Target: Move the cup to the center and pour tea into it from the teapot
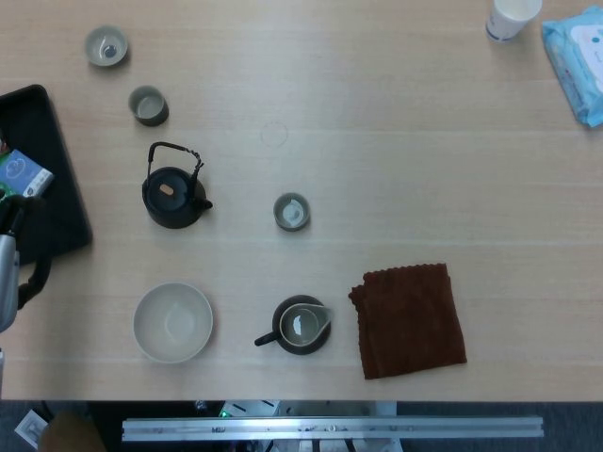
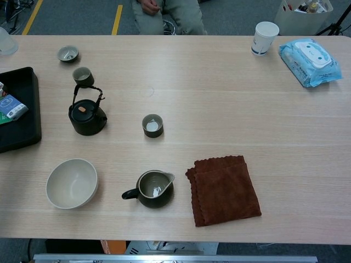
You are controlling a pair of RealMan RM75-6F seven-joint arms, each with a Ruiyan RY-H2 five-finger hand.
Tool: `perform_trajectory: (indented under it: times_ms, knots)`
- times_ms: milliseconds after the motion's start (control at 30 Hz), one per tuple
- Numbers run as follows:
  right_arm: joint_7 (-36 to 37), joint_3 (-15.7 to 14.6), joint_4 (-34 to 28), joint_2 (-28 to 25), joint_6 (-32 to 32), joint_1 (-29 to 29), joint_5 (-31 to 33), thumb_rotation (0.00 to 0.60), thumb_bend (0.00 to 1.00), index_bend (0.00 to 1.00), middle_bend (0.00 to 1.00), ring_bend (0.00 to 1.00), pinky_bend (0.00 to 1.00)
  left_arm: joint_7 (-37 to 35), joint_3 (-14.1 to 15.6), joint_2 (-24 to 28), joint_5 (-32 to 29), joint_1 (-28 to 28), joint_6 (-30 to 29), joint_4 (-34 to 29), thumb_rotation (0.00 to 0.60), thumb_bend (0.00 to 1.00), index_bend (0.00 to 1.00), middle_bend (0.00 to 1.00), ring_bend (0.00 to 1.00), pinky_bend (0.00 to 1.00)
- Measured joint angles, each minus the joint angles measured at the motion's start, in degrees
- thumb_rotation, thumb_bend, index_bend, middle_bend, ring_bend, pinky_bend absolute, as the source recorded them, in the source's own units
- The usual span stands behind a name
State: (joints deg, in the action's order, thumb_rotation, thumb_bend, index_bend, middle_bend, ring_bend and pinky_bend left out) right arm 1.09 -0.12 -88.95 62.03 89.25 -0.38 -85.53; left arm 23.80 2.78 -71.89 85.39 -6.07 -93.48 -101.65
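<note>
Ceramic grey-green cup (image 1: pixel 291 211) sat mid-desk with pale liquid, black iron teapot (image 1: pixel 173 195) at nine o'clock, left robot hand (image 1: pixel 9 273) barely visible, grip untellable.

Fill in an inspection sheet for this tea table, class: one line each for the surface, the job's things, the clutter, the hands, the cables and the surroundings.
Surface: light wooden table, nothing spilled that shows.
Job's things: black teapot upright, left of the cup near the table's middle; both untouched.
Clutter: brown cloth, dark pitcher, pale bowl, two small cups, black tray, paper cup, wipes pack.
Hands: left hand only at the head view's left edge, its fingers not clear; right hand not seen.
Cables: a dark one below the table's near edge, at left.
Surroundings: a person beyond the far edge.
</note>
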Motion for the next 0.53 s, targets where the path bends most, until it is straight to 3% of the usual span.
perform_trajectory:
  times_ms: [233,533]
  knots:
    - [-0.86,-0.23,-1.05,-0.17,0.11,-0.21,-1.61,0.600,0.21,0.14,0.10,0.00,0.05,0.36,1.13,0.94,2.59,2.30,-1.22,-1.40,0.600,0.29,0.29,0.33,0.20,0.13]
    - [-2.39,-0.45,-2.18,-0.48,-0.74,-0.02,-2.71,0.600,0.21,0.14,0.10,0.00,0.05,0.07,0.54,1.12,3.49,3.60,-1.40,-1.46,0.600,0.29,0.29,0.33,0.20,0.13]
